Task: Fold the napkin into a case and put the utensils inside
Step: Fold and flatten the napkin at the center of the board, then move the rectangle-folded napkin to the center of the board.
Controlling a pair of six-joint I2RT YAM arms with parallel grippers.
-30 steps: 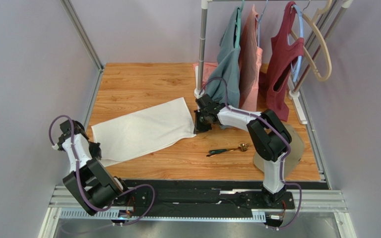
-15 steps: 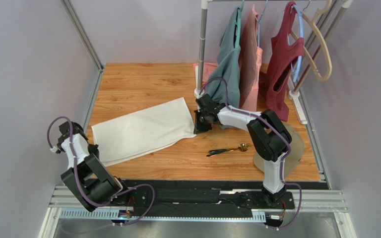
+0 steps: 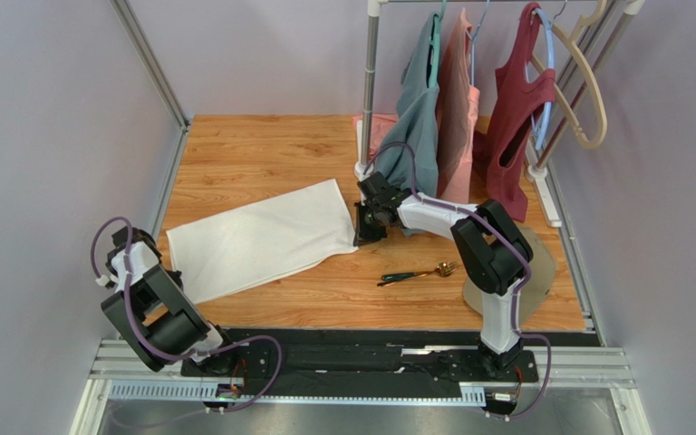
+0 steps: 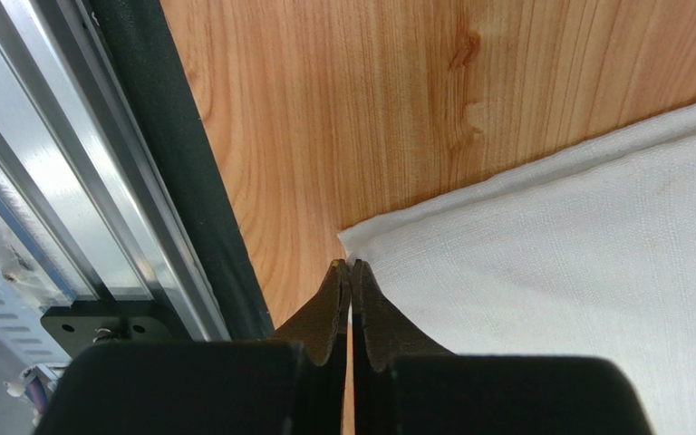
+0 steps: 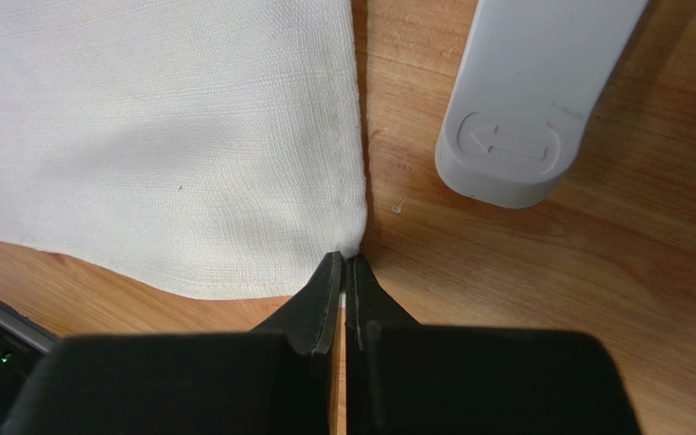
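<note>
Right wrist: gripper (image 5: 344,263) tight on napkin (image 5: 161,136) corner.

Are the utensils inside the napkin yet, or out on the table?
Out. The utensils lie on the bare wood of the table, apart from the napkin and to its right.

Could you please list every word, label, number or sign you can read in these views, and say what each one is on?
Words, brands, numbers: none can be read in any view.
Sign: an embossed arrow in a rounded frame, pointing left in the right wrist view, moulded into the pale grey foot of the clothes rack.
</note>
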